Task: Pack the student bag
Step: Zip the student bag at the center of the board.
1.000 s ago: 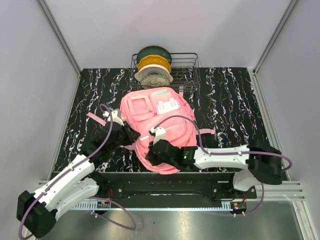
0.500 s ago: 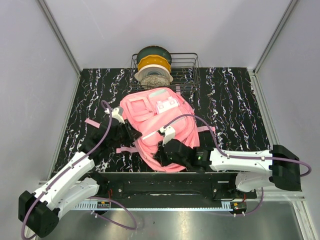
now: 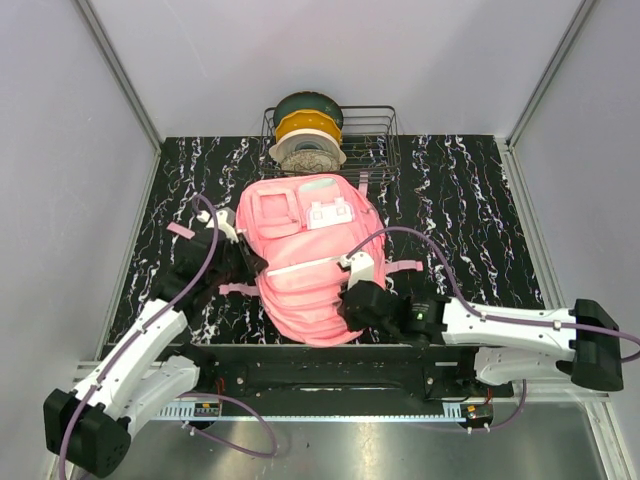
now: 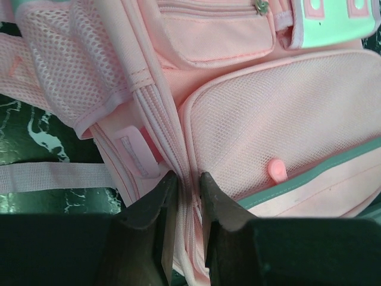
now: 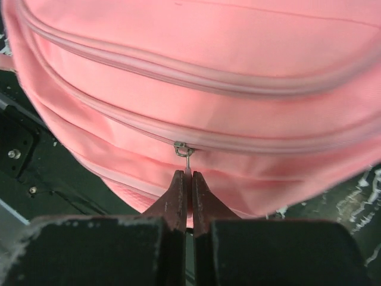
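The student bag lies front-up in the middle of the table, with one end at the near edge between the two arms. Being large and soft, it is the main worry. If the zip is drawn sideways, the whole bag may drag or bunch toward the pulling arm instead of opening, and the end at the edge could slide off. The only thing bracing it is the left claw, whose jaws are narrowly parted and pinch a ridge of seam on the bag's side. That is a thin fold of fabric and could well slip free under load. The right claw is pressed together on the tip of the zip pull, just below its slider. With so little of the tab caught, a sharp or off-line tug could let it pop out, or could jam the slider on the curved track. By count there is one table, one student bag, and one wire basket at the far edge. The basket holds stacked dishes, one dark green, one yellow and one white. There are two arms with two claws, and one zip pull is held. Nothing else to pack can be seen outside the bag.
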